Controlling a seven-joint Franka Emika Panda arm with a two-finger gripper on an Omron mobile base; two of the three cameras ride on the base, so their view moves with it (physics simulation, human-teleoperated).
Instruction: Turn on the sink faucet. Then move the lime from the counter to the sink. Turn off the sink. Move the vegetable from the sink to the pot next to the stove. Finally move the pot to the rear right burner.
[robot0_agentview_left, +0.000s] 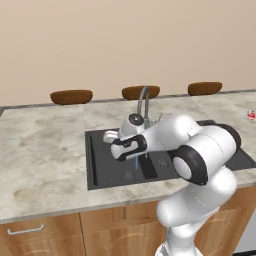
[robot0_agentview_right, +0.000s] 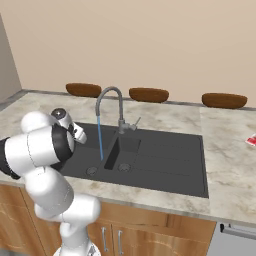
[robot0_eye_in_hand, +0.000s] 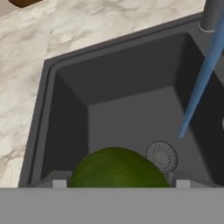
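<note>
Lime (robot0_eye_in_hand: 119, 168): dark green ball, seen in the hand view between the fingers, which are spread wide around it and appear to grip it. Location: held above the larger left basin of the sink (robot0_eye_in_hand: 131, 118), near the round drain (robot0_eye_in_hand: 162, 156).

Sink faucet (robot0_agentview_right: 111, 107): on; a thin blue stream (robot0_agentview_right: 100, 137) falls from the spout into the same basin.

Gripper (robot0_agentview_left: 122, 148): over the basin, at the end of the white arm.

Risks, as judged:
- Released from this height, the lime could bounce or roll about the basin; a ball does not settle readily on a flat floor.
- The grip sits at the fingers' wide span; a small slip would drop the lime early, though still inside the sink.
- The arm is close to the faucet; the lever (robot0_agentview_right: 134, 123) could be knocked on withdrawal.

Views compared:
- Hand view: shows the lime and the drain below it; the base views do not make the lime out.
- Right base view: shows the full arch of the faucet, the stream and both basins, with brown stools behind the worktop (robot0_agentview_right: 227, 165).
- Left base view: the arm covers much of the sink.
</note>
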